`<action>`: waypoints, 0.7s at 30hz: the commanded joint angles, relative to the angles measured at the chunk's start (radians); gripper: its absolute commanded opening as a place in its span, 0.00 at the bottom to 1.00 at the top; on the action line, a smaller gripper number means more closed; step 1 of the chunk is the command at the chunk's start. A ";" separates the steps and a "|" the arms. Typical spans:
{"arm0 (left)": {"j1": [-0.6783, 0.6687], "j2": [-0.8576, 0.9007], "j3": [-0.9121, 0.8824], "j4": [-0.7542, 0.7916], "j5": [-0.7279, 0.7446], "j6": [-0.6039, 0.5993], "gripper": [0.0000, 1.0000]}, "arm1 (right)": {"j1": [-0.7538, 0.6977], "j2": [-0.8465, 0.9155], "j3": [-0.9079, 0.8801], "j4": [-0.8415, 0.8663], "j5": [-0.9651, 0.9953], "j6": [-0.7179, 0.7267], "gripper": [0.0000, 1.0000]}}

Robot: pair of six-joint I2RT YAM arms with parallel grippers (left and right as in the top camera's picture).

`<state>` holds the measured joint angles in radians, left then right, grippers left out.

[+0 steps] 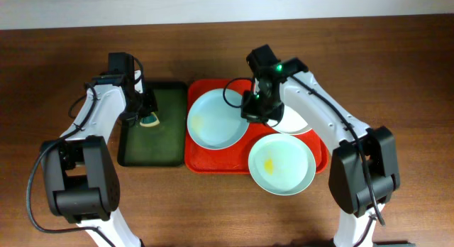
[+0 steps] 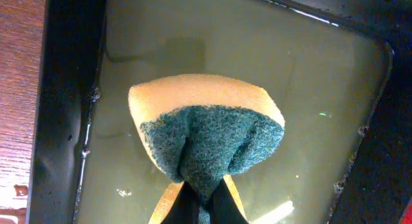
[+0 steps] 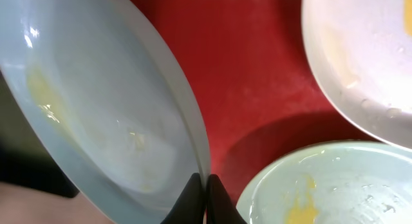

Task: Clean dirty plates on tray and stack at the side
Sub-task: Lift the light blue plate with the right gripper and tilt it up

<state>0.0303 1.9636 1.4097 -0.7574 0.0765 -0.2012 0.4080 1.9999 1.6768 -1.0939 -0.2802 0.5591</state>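
Note:
On the red tray (image 1: 200, 162) lie two plates, and a third is held raised over it. The pale blue plate (image 1: 214, 118) (image 3: 96, 108) carries a faint yellow smear, and my right gripper (image 1: 253, 113) (image 3: 206, 185) is shut on its right rim. Partly under the right arm is the cream-white plate (image 1: 292, 121) (image 3: 360, 63). The pale green plate (image 1: 281, 164) (image 3: 322, 185), with a yellow smear, overhangs the tray's front edge. My left gripper (image 1: 145, 118) (image 2: 203, 198) is shut on a yellow sponge with a green scouring face (image 2: 206, 137), held over the liquid in the dark green tray (image 1: 150, 140) (image 2: 64, 121).
The dark green tray sits directly left of the red tray, its walls close around the sponge. Brown wooden table (image 1: 397, 77) lies to the right of the red tray and in front of both trays.

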 commanded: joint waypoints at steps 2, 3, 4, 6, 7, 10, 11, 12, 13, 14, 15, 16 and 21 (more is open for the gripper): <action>0.003 0.006 -0.008 0.005 0.013 0.016 0.01 | -0.003 -0.002 0.129 -0.060 -0.016 -0.032 0.04; 0.003 0.006 -0.008 0.005 0.014 0.016 0.01 | -0.002 -0.002 0.130 -0.057 -0.016 -0.031 0.04; 0.003 0.006 -0.008 0.005 0.014 0.016 0.01 | -0.001 -0.002 0.130 -0.051 -0.016 -0.031 0.04; 0.003 0.006 -0.008 0.005 0.014 0.016 0.01 | 0.012 -0.002 0.129 -0.024 -0.002 -0.031 0.04; 0.003 0.006 -0.008 0.005 0.013 0.016 0.01 | 0.021 -0.002 0.129 -0.006 0.012 -0.030 0.04; 0.003 0.006 -0.008 0.004 0.013 0.016 0.01 | 0.073 -0.002 0.128 0.077 0.069 -0.027 0.04; 0.003 0.006 -0.008 0.004 0.012 0.016 0.01 | 0.086 -0.002 0.128 0.094 0.085 -0.027 0.04; 0.003 0.006 -0.008 0.003 0.006 0.016 0.00 | 0.105 -0.002 0.128 0.116 0.120 -0.027 0.04; 0.003 0.006 -0.008 0.002 0.006 0.016 0.00 | 0.124 -0.002 0.128 0.137 0.159 -0.027 0.04; 0.003 0.006 -0.008 0.002 0.005 0.017 0.00 | 0.141 -0.002 0.128 0.163 0.200 -0.027 0.04; 0.003 0.006 -0.008 0.002 0.005 0.017 0.00 | 0.155 -0.002 0.128 0.189 0.233 -0.027 0.04; 0.003 0.006 -0.008 0.002 0.005 0.017 0.00 | 0.168 -0.002 0.128 0.215 0.264 -0.027 0.04; 0.003 0.006 -0.008 -0.003 0.006 0.016 0.00 | 0.188 0.005 0.128 0.332 0.306 -0.019 0.04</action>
<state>0.0303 1.9636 1.4097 -0.7593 0.0757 -0.2012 0.5873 2.0003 1.7840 -0.7944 -0.0166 0.5388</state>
